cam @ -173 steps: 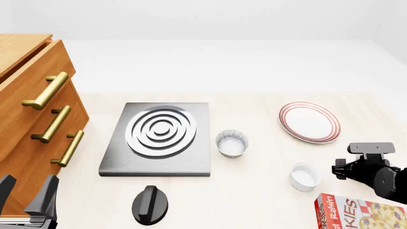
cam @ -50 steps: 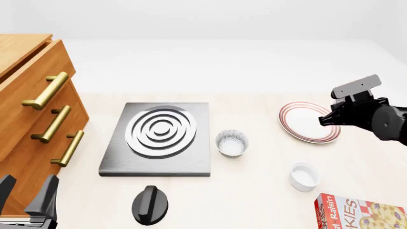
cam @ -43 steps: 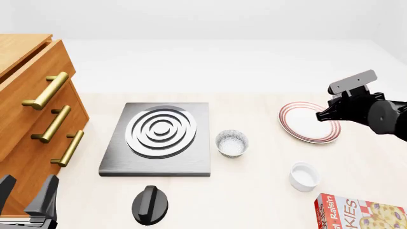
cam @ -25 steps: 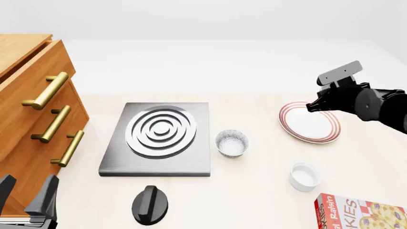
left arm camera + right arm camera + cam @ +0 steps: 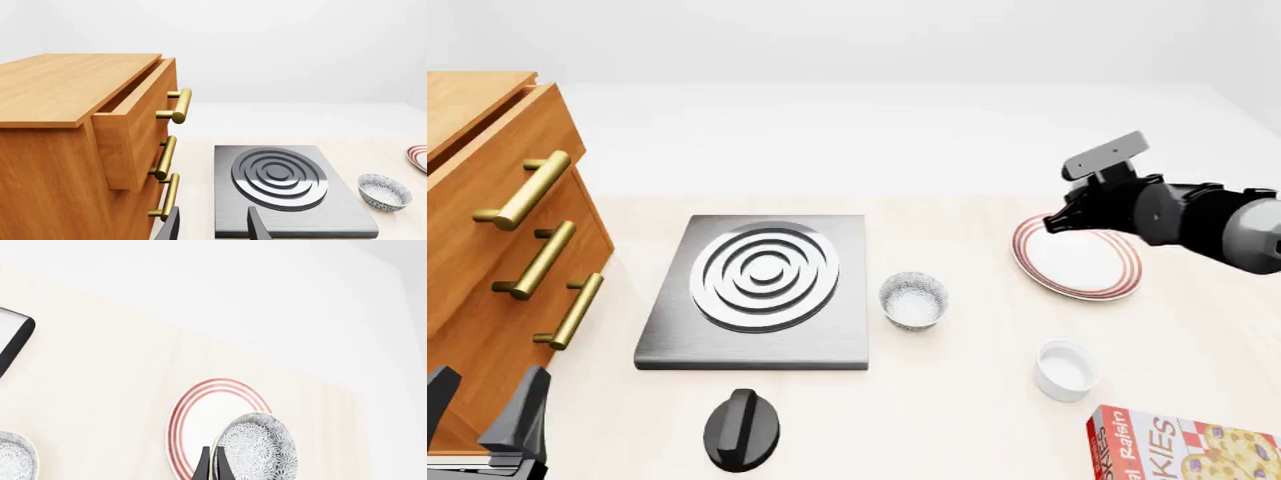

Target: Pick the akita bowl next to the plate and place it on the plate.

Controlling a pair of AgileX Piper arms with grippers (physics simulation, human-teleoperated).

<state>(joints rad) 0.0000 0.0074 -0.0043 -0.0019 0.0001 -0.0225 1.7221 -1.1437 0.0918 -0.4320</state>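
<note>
In the right wrist view my right gripper [image 5: 213, 456] is shut on the rim of an akita bowl [image 5: 259, 450], white inside and grey-black speckled outside, held tilted on edge. Under it lies the plate [image 5: 200, 421], white with red-pink rings. From the front, the right gripper [image 5: 1065, 216] hangs above the plate's [image 5: 1077, 262] far left rim, and the arm hides the held bowl. A second akita bowl [image 5: 914, 300] stands on the table between the stove and the plate. My left gripper [image 5: 481, 405] rests open at the near left, holding nothing.
A grey stove plate [image 5: 761, 285] with concentric rings lies mid-left, with a black knob [image 5: 742, 428] in front of it. A wooden drawer cabinet [image 5: 501, 240] fills the left side. A white ramekin [image 5: 1066, 370] and a cookie box [image 5: 1181, 445] sit near right.
My right arm has risen from the near right beside the ramekin and swung left and farther back, and now hangs over the plate's far left rim. The left arm has not moved.
</note>
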